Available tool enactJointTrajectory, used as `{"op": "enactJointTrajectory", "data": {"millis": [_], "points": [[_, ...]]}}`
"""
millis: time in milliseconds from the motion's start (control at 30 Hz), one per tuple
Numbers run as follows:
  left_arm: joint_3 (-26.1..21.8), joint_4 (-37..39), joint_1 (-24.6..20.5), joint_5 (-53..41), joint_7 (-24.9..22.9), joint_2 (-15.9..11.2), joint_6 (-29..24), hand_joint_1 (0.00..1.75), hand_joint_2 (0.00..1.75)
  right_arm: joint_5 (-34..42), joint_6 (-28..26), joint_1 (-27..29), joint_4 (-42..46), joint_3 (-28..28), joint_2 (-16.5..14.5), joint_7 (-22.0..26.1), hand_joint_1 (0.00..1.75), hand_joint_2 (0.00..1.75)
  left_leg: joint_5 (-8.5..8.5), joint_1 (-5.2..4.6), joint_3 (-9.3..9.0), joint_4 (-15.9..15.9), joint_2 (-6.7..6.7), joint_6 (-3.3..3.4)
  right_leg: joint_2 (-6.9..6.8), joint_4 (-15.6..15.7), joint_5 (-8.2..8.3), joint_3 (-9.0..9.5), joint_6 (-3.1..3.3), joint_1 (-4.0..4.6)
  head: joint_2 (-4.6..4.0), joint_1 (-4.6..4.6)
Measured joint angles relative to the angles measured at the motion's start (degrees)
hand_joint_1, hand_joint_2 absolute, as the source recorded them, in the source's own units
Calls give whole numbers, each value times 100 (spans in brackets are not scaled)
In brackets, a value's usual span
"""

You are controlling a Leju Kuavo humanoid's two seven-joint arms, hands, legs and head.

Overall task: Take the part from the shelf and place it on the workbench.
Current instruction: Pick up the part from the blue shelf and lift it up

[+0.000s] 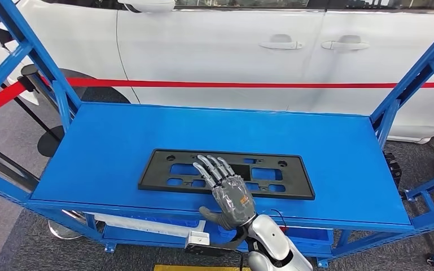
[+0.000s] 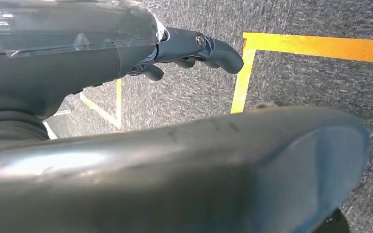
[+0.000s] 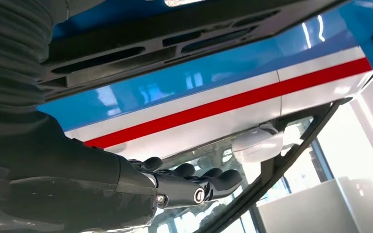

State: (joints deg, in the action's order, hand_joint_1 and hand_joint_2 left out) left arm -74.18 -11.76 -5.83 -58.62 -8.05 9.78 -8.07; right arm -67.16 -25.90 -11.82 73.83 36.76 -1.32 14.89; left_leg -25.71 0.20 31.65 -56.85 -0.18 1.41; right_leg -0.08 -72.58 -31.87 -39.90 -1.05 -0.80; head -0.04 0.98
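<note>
Black part (image 1: 226,173) lies flat on the blue shelf (image 1: 118,141), right robot hand (image 1: 226,186) spread, empty, over it (left robot hand (image 2: 194,51) hangs loosely curled above floor).

The blue shelf top (image 1: 113,141) lies open from above, with bare surface left of, right of and behind the flat black license plate frame (image 1: 163,169) at the frame's lower middle. The right hand (image 1: 228,189) hangs over the frame's near edge with fingers spread, blocking that stretch. Slanted blue uprights (image 1: 39,53) close the upper left and upper right corners. A white car (image 1: 231,51) walls off the far side across the top, just beyond a red belt barrier (image 1: 248,84).
</note>
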Motion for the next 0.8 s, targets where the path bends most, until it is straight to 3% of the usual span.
{"op": "enactJointTrajectory", "data": {"millis": [67, 133, 233, 300, 400, 433, 467, 500, 600, 667, 733, 800], "points": [[-1, 0, -1, 13, 3, 2, 0, 0, 0, 38, 15, -133, -145, 40, 1, 17, 0, 175, -30, -9, 7, -49, -15, -35, 0, 754, 365, 373, 24, 2, 0, 0], [-2, 0, -5, 19, 6, 4, 0, 0, 0, 74, 52, -300, -300, 100, -6, 51, 0, 175, -60, -31, 37, -104, -20, -90, 8, 1254, 517, 597, 76, 12, 0, 4], [-4, 0, -8, 22, -3, 4, 0, 0, 0, 107, 118, -550, -564, 221, -32, 114, 0, 175, -72, -27, 65, -121, -17, -176, 20, 1321, 524, 593, 168, 29, 0, 7], [-4, 0, -13, 24, -11, 4, 0, 0, 0, 132, 133, -726, -734, 303, -74, 131, 0, 175, -231, -10, 159, -342, -14, -242, 14, 1344, 540, 597, 229, 11, 0, 13], [-5, 0, -8, 24, -14, 4, 0, 0, 0, 162, 133, -877, -913, 383, -124, 145, 0, 175, -746, 15, 647, -1400, -12, -315, -9, 1350, 540, 596, 266, 11, 0, 19], [-6, 0, -1, 24, -15, 4, 0, 0, 0, 170, 133, -897, -963, 404, -127, 151, 0, 175, -825, 19, 792, -1690, -11, -323, -15, 1349, 538, 596, 268, 15, 0, 19], [-7, 0, 7, 25, -15, 4, 0, 0, 0, 175, 132, -911, -1005, 425, -128, 159, 0, 175, -786, 20, 844, -1775, -11, -322, -17, 1347, 537, 600, 269, 18, 0, 19], [-7, 0, 13, 25, -16, 4, 0, 0, 0, 179, 131, -924, -1039, 440, -131, 166, 0, 175, -643, 20, 788, -1631, -11, -311, -14, 1347, 535, 607, 269, 19, 0, 20], [-7, 0, 8, 25, -16, 4, 0, 0, 0, 185, 128, -991, -1105, 467, -157, 180, 0, 175, -89, 4, 263, -473, -11, -227, 5, 1347, 524, 636, 252, 32, 0, 18], [-7, 0, -5, 25, -16, 4, 0, 0, 0, 184, 127, -1041, -1143, 484, -174, 179, 0, 175, -23, -25, 113, -131, -15, -174, 8, 1351, 530, 624, 204, 40, 0, 16], [-8, 0, -3, 21, -14, 4, 0, 0, 0, 184, 132, -1109, -1209, 531, -195, 158, 0, 175, -2, -25, 105, -90, -19, -119, 9, 1363, 541, 614, 136, 47, 0, 16], [-9, 0, 1, 14, -7, 8, 2, 0, 0, 207, 156, -1242, -1320, 584, -224, 122, 0, 175, 52, 0, 75, -8, -12, -52, 11, 1237, 443, 561, 75, 53, 0, 9]]}}
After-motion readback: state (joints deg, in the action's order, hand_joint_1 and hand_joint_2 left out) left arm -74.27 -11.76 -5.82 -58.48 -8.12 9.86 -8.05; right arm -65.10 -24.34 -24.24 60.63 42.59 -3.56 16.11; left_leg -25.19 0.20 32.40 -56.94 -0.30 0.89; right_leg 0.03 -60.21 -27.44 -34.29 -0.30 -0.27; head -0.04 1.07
